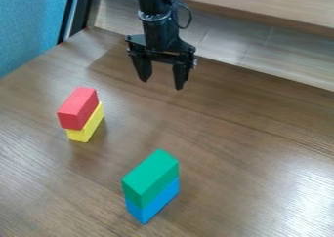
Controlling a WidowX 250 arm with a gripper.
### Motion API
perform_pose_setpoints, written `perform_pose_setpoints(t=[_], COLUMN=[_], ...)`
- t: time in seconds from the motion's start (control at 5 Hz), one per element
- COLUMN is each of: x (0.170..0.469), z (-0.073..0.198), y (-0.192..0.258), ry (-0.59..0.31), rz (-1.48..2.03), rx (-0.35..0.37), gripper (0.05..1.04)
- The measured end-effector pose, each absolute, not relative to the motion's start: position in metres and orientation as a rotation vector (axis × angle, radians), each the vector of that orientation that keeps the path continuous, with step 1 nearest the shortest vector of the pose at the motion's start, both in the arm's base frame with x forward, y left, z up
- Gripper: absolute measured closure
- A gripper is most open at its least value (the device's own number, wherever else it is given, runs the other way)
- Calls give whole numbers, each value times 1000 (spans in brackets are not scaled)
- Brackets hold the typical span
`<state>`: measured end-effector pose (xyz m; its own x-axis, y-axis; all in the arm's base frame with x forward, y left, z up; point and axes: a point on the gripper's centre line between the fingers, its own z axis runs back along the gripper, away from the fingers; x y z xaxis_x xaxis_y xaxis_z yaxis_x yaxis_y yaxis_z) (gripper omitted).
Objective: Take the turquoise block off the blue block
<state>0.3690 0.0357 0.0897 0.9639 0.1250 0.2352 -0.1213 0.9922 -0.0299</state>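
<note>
Pincer: the pincer (161,84) is wide open and empty, its fingers pointing down over the far part of the surface (241,182).
Turquoise block: taken to be the green-turquoise block (149,180), resting on top of the blue block (154,203) in the near part of the surface, edges closely matched.
Bearing from pincer: block lies well apart, towards the camera, and very slightly to the view's left.
Long axis: runs slantwise, from lower left to upper right of the view; the narrow width lies across that line.
Finger line: the two fingertips are set side by side across the view, the right-hand one slightly lower; judged roughly crosswise to the block's long axis.
Approach required: travel towards the camera, then descent with one finger on each long side; a small turn may be needed to square up.
Hazard: closing too low would probably catch the blue block as well.
Second stack: red block (78,107) on yellow block (86,127), off to the view's left, judged outside the job.
</note>
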Motion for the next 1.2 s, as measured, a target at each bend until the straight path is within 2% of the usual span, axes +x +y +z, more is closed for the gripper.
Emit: perform_pose_setpoints(t=[0.2,0.6,0.8,1.2], x=[368,364,350,307], z=[77,64,83,99], y=[36,25,14,-16], ry=[-204,-170,-198,-213], rz=[128,74,26,-82], rx=[-20,-89,-128,-178], gripper=[83,83,83,83])
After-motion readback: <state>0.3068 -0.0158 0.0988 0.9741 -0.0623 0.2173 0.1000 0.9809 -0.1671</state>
